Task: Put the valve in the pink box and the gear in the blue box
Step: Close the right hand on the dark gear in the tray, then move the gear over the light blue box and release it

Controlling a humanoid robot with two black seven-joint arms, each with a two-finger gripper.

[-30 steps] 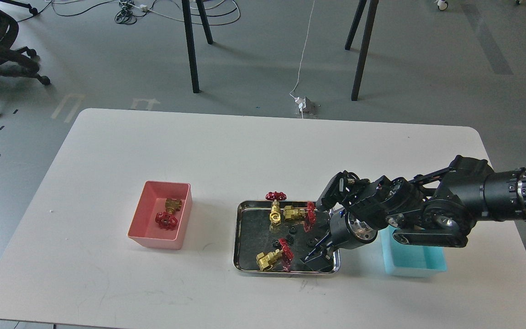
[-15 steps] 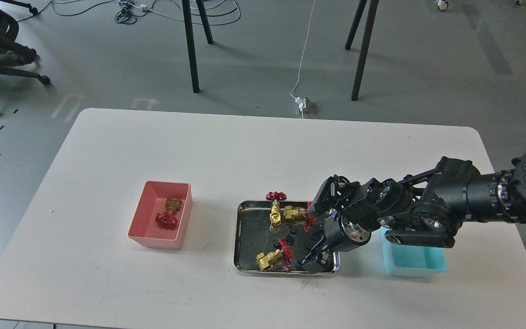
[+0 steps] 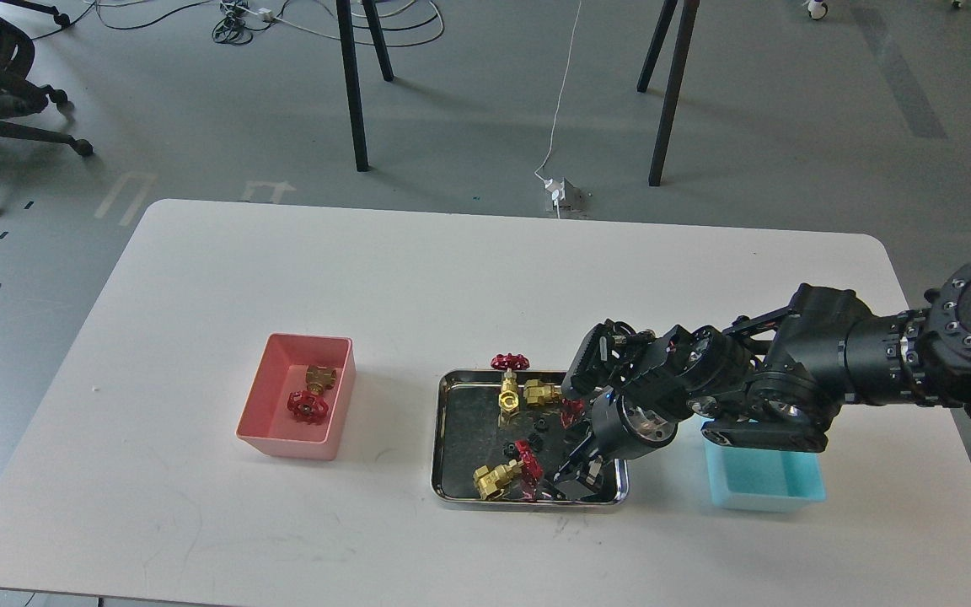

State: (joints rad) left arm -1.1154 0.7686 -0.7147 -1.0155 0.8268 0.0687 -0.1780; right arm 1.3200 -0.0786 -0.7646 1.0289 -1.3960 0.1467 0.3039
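Note:
My right gripper [image 3: 576,482] reaches in from the right and hangs low over the front right corner of the steel tray [image 3: 437,438]. Its two dark fingers look slightly apart, and I see nothing between them. The tray holds three brass valves with red handwheels [image 3: 508,392] [image 3: 541,391] [image 3: 498,477] and several tiny black gears [image 3: 536,426]. The pink box [image 3: 287,443] stands left of the tray with one valve [image 3: 310,394] in it. The blue box [image 3: 768,493] stands right of the tray, partly under my arm. My left gripper is out of view.
The white table [image 3: 452,278] carries only the two boxes and the tray. Its far half and left side are bare. Table legs, cables and an office chair stand on the floor beyond the far edge.
My right arm has moved left and down, bringing the gripper lower into the tray's front right corner. The valves and boxes have not moved.

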